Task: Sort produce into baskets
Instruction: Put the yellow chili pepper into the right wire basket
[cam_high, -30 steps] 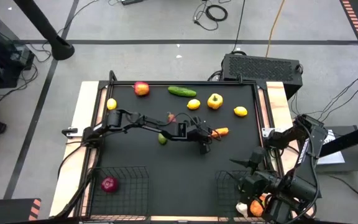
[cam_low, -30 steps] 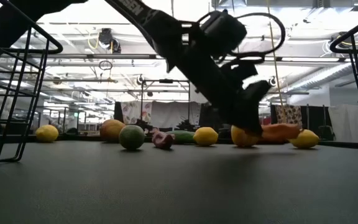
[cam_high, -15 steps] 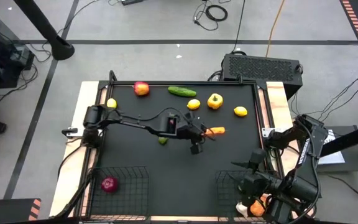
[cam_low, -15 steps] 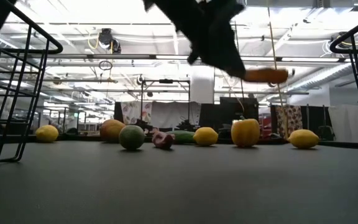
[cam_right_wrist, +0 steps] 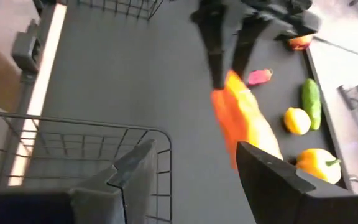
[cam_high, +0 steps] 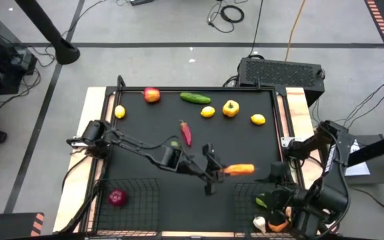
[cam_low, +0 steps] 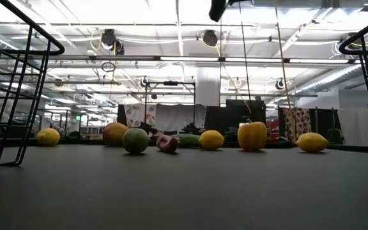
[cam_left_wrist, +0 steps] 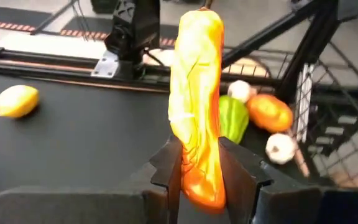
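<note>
- The bench [cam_high: 145,153] has a black top; its far edge is the one by the black grilled box [cam_high: 282,71], and the two baskets sit at its near corners.
- The left basket [cam_high: 145,193], at the near left corner, holds only the purple onion [cam_high: 117,197].
- The right basket [cam_high: 242,200], at the near right corner, holds a green pepper [cam_left_wrist: 232,119], an orange fruit [cam_left_wrist: 270,112] and two white garlic bulbs [cam_left_wrist: 281,148].
- The left gripper [cam_high: 213,171] reaches across the bench's near half, its jaws clamped on one end of a long orange pepper [cam_high: 239,169], which hangs in the air just beside the right basket's inner rim.
- The right gripper [cam_high: 272,175] waits over the right basket at the near right corner with its jaws apart, holding nothing.
- Along the far edge lie the red apple [cam_high: 152,95], cucumber [cam_high: 195,98], yellow pepper [cam_high: 230,108] and three lemons [cam_high: 258,120].
- Mid-bench lie the red chili [cam_high: 186,132] and a lime [cam_high: 175,144], which is half hidden by the arm.
- My reckoning: about a third is sorted. The orange pepper looks next for the right basket, and eight pieces are left.
</note>
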Controlling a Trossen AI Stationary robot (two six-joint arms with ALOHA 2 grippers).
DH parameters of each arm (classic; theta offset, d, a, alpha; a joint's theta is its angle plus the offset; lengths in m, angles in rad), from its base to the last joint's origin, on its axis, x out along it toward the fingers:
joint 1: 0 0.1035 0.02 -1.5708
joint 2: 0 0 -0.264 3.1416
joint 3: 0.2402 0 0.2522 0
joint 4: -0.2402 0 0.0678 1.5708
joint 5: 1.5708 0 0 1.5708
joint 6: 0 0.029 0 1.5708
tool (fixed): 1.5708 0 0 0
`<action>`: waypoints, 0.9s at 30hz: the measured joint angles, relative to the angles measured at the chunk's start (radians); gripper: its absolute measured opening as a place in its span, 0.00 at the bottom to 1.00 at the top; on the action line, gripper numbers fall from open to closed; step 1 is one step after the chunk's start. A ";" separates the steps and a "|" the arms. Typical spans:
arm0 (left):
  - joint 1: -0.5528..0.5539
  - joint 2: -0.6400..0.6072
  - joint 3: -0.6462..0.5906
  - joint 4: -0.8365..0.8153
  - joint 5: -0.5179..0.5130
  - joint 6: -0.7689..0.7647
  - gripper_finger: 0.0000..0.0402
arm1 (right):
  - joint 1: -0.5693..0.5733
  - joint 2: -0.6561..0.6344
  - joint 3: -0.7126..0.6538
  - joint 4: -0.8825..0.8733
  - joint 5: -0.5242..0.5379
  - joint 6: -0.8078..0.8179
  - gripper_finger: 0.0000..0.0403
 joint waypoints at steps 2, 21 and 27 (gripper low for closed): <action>-0.019 0.030 0.000 0.053 -0.017 -0.008 0.23 | 0.001 -0.019 0.000 0.001 -0.008 0.018 0.53; -0.065 0.283 0.036 0.479 -0.025 -0.041 0.23 | 0.015 -0.177 0.000 0.164 0.064 -0.219 0.53; -0.067 0.302 0.068 0.484 -0.009 -0.034 0.27 | 0.015 -0.204 0.000 0.175 0.139 -0.269 0.53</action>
